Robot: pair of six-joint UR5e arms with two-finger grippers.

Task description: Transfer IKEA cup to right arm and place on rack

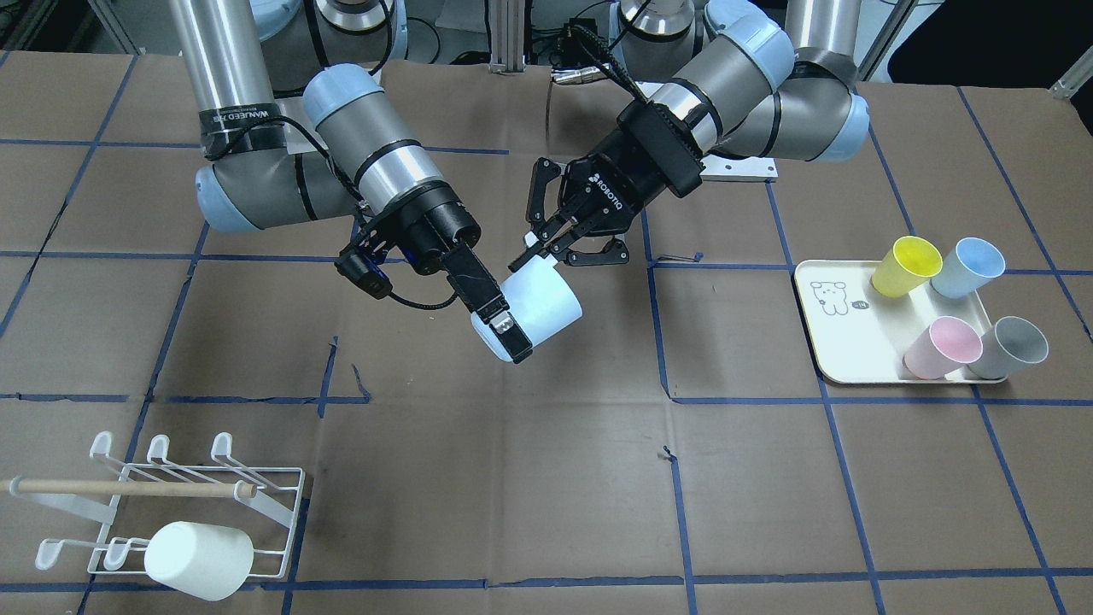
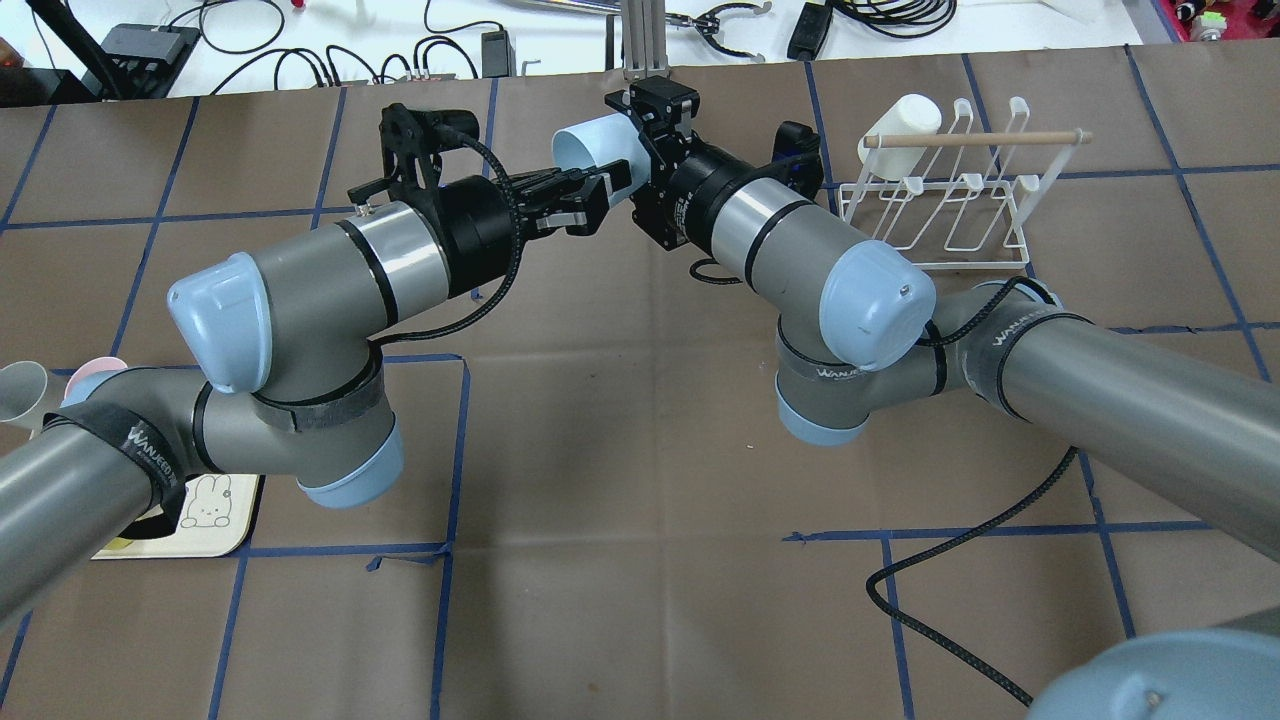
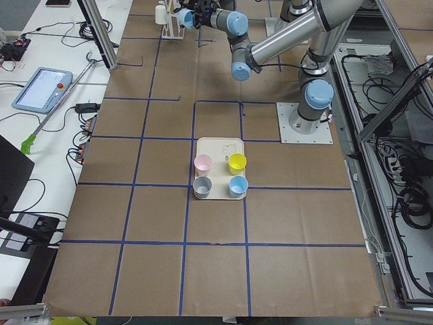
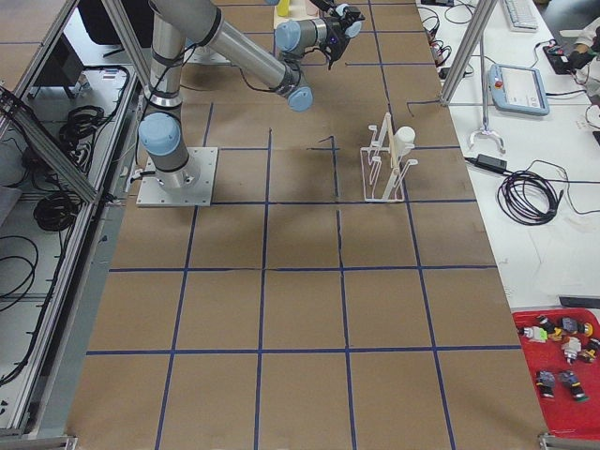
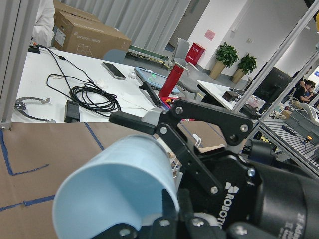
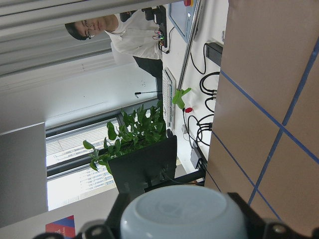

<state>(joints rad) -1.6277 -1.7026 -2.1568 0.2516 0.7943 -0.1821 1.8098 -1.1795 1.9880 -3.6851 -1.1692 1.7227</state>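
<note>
A pale-blue IKEA cup [image 1: 546, 299] hangs in the air over the table's middle. My right gripper [image 1: 525, 320] is open around it, one finger lying along its side. In the right wrist view the cup's base [image 6: 182, 214] sits between the fingers. My left gripper [image 1: 551, 248] is shut on the cup's rim, facing the mouth [image 5: 114, 189]. From overhead the two grippers, left [image 2: 590, 195] and right [image 2: 625, 150], meet at the cup [image 2: 590, 145]. The white wire rack [image 1: 282, 500] with its wooden dowel stands by the right arm's side.
A white cup [image 1: 201, 559] hangs on the rack, which also shows overhead [image 2: 940, 215]. A cream tray with a bear drawing [image 1: 841, 337] on the left arm's side holds several coloured cups. A black cable [image 2: 960, 560] trails on the table.
</note>
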